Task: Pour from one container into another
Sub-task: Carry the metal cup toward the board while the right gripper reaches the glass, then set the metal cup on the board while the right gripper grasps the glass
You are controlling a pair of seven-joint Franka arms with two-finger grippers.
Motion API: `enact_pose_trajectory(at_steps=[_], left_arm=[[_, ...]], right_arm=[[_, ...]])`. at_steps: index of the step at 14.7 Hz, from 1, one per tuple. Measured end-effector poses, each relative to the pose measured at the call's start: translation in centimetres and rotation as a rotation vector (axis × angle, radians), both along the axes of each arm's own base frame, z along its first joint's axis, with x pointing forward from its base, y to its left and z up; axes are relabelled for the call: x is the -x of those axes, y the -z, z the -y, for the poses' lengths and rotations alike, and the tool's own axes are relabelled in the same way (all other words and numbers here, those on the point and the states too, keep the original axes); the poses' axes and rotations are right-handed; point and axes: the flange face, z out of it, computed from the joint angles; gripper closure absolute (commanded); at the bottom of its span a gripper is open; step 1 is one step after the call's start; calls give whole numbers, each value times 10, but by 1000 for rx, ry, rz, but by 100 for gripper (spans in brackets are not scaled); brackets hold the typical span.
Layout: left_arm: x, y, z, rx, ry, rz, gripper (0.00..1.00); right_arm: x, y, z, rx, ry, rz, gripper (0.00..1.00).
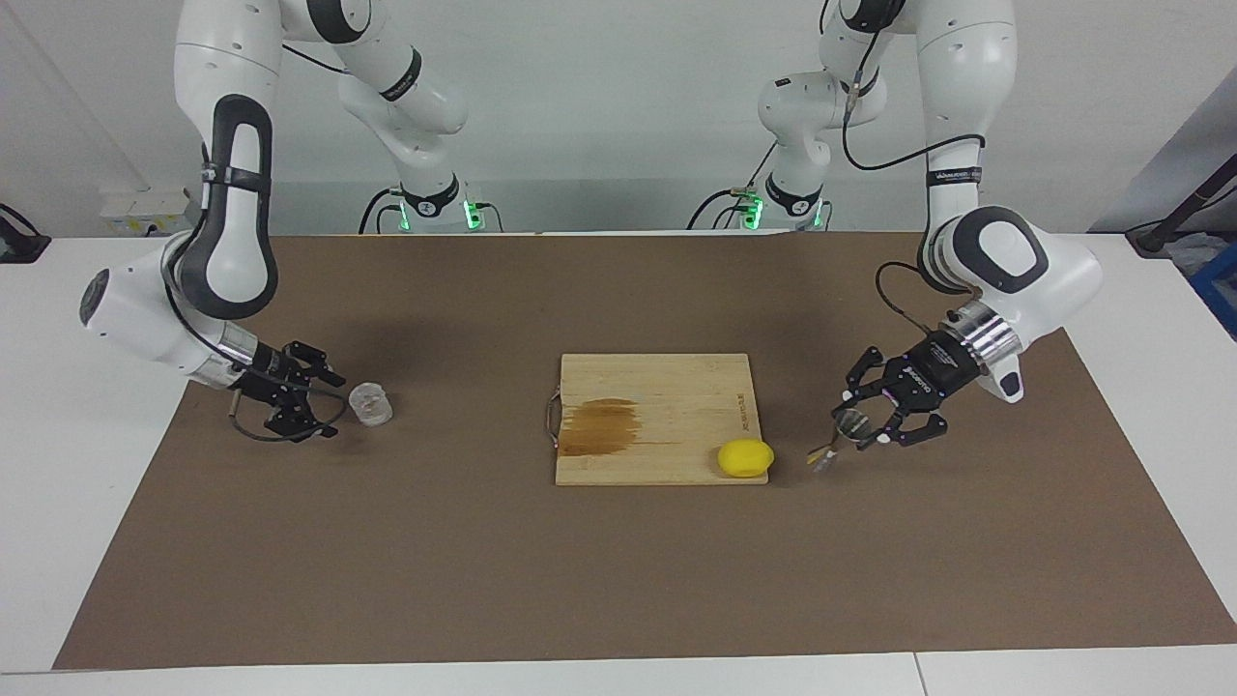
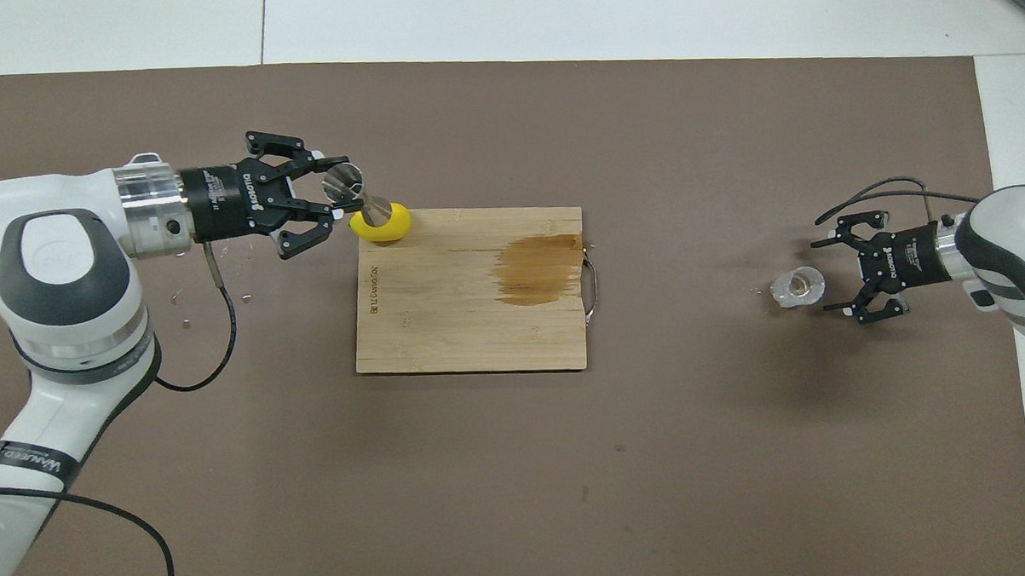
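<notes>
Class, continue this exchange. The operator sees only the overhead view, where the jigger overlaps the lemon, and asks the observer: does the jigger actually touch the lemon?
Observer: No. From the facing view the jigger, tilted in the left gripper, is beside the cutting board, with a clear gap to the lemon.
Operator: Is the right gripper high above the glass?
Observer: No. The right gripper is low, level with the glass, open and just short of it.
Operator: Is the glass upright?
Observer: Yes, it stands upright on the mat.
</notes>
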Motion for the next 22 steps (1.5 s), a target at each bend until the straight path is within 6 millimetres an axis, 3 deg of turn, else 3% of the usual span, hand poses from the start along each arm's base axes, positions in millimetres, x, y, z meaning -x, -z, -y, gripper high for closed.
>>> enact_pose_trajectory(at_steps=[6,10,15,19,20,22], left_arm=[[36,7,117,-59,-2,15,100],[60,24,170,-73,-41,18,100],[74,67,199,-89,-36,-22,100],[77,75,208,-103,-41,-13,100],[77,76,208,-104,-41,-12,100],[76,76,207,-106,-38,-5,100]], right_arm=[[7,10,-9,-62,4,2,0],[16,18,-13,-90,-10,2,0],[18,19,-17,-117,-3,11,0],[18,21,-23,-121,-13,5,2],[18,21,-24,-121,-14,5,9],[18,21,-24,-121,-14,5,39]])
